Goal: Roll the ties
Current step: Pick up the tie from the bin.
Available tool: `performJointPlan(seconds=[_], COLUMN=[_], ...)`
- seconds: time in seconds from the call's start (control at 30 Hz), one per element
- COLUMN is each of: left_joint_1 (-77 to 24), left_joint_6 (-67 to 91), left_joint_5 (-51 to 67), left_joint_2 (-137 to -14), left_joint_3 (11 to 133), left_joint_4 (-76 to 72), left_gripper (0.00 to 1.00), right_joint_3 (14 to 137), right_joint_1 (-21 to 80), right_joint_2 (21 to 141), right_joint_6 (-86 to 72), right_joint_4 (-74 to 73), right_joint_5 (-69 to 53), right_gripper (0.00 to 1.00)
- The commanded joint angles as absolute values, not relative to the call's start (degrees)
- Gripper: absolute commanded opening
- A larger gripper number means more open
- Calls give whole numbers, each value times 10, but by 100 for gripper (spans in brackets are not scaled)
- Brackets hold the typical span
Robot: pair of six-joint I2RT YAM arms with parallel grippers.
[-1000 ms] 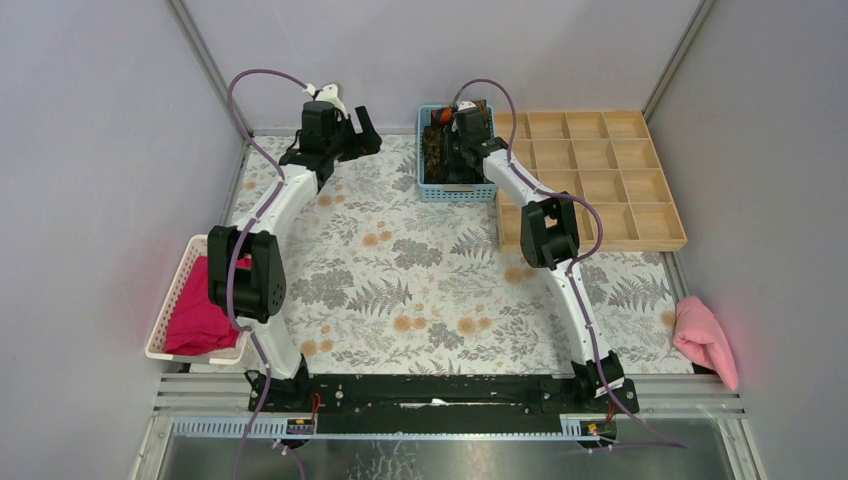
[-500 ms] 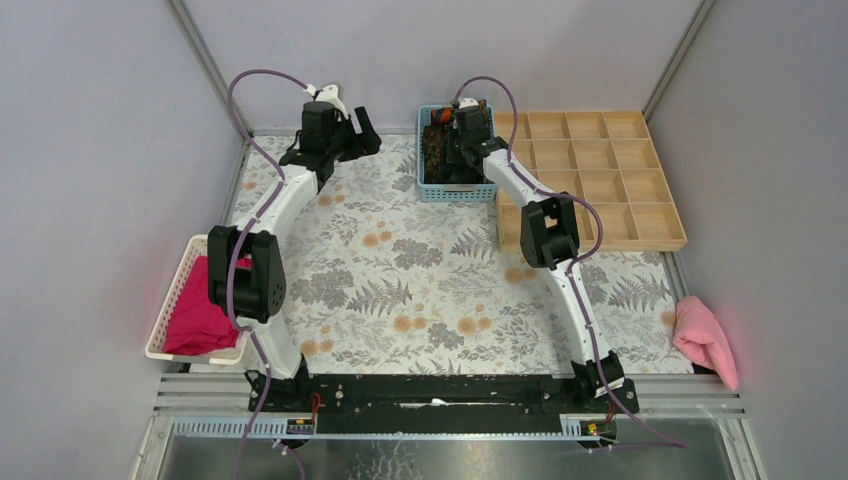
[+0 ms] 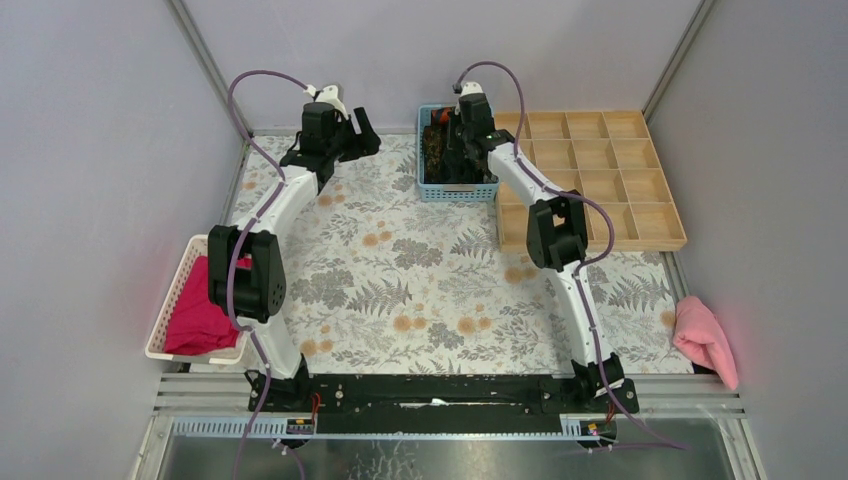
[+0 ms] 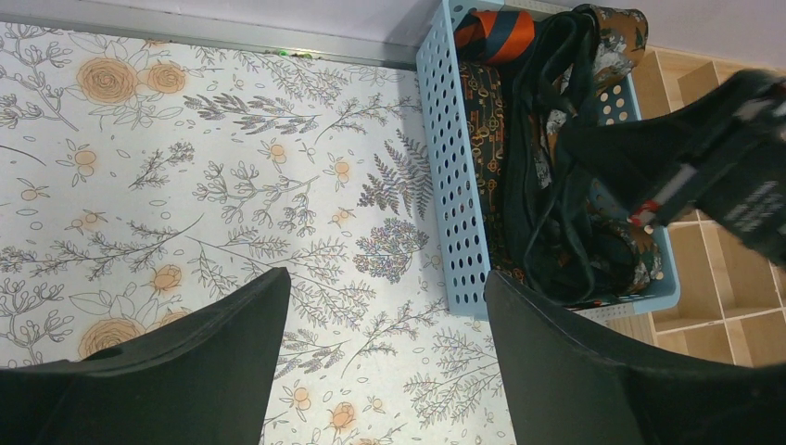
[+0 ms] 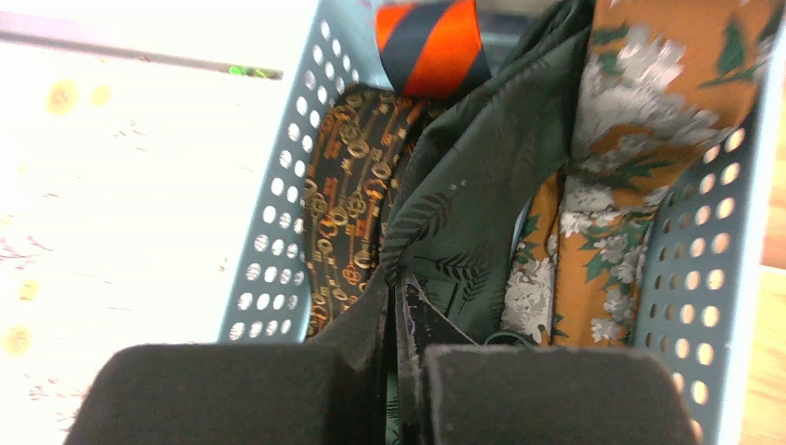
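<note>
Several ties lie bunched in a blue perforated basket (image 3: 432,190) at the back of the table. My right gripper (image 5: 397,287) is rising above the pile, shut on a fold of the dark green leaf-patterned tie (image 5: 482,167). Beside that tie lie an orange-and-black striped tie (image 5: 431,46), a dark brown key-patterned tie (image 5: 348,195) and an orange floral tie (image 5: 630,139). My left gripper (image 4: 385,278) hovers open over the floral tablecloth just left of the basket (image 4: 459,185), with nothing between its fingers. The right gripper (image 3: 462,140) covers part of the pile from above.
A wooden tray of compartments (image 3: 590,180) sits right of the basket. A white basket (image 3: 170,310) with a magenta cloth (image 3: 200,315) stands at the left edge. A pale pink cloth (image 3: 705,340) lies at the right edge.
My right gripper has shut on the dark green tie and its wrist has lifted slightly. The left jaws have narrowed a little; the left arm has stayed in place.
</note>
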State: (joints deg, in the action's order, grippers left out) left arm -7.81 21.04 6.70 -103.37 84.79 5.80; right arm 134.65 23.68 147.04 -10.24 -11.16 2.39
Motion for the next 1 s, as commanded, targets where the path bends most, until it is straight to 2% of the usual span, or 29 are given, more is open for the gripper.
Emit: performJointPlan(seconds=[0.0,0.6,0.97], left_joint_1=[-73,-77,-162], left_joint_6=[206,247,236], left_joint_5=[77,135,93], left_joint_2=[-1038,-1013,-933], left_joint_3=[838,810,783], left_joint_4=[25,-15,-5], left_gripper=[84,83,84], right_joint_3=[1333,1114,988], right_joint_1=[237,239,279], right_joint_2=[1368,1113,896], right_joint_6=[-86,-68,-58], right_joint_4=[-78,-36,-47], right_joint_5=[18,12,36], right_gripper=[0,0,0])
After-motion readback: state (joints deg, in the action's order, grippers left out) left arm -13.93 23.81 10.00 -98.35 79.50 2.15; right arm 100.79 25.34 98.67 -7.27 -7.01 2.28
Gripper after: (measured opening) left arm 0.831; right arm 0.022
